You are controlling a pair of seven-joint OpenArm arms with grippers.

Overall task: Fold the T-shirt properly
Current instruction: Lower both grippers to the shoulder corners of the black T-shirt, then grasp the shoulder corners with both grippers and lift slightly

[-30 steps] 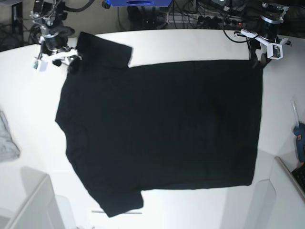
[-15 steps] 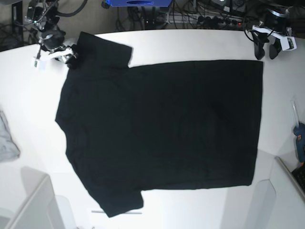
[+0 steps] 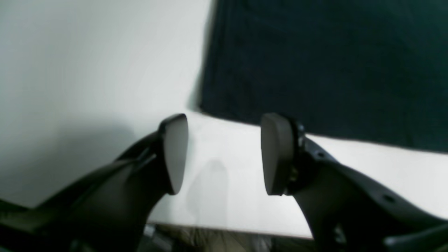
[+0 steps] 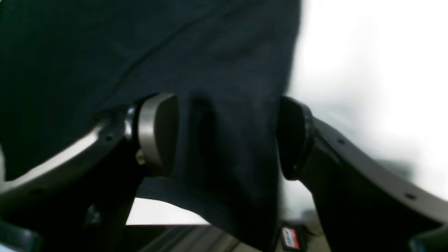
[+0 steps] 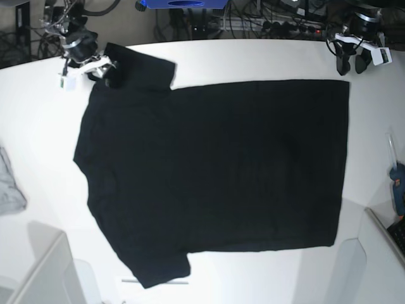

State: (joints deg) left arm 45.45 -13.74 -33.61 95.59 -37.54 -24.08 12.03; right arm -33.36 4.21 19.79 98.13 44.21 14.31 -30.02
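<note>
The black T-shirt (image 5: 215,171) lies spread flat on the white table (image 5: 266,60), plain face up, with no print showing. My right gripper (image 5: 104,75) is at the far left sleeve. In the right wrist view it (image 4: 227,136) is open, with the sleeve's black cloth (image 4: 175,52) lying between the spread fingers. My left gripper (image 5: 353,65) is near the table's far right edge, just beyond the shirt's far right corner. In the left wrist view it (image 3: 224,154) is open and empty over bare table, with the shirt's edge (image 3: 332,63) just ahead.
A small grey cloth (image 5: 9,187) lies at the left edge. A blue tool (image 5: 398,187) sits at the right edge. A white box (image 5: 44,272) stands at the front left, another raised edge (image 5: 380,234) at the front right. Cables (image 5: 266,25) run behind the table.
My right gripper has moved right, onto the far left sleeve. My left gripper has left the shirt's far right corner and drawn back toward the table's far edge. The shirt has not moved.
</note>
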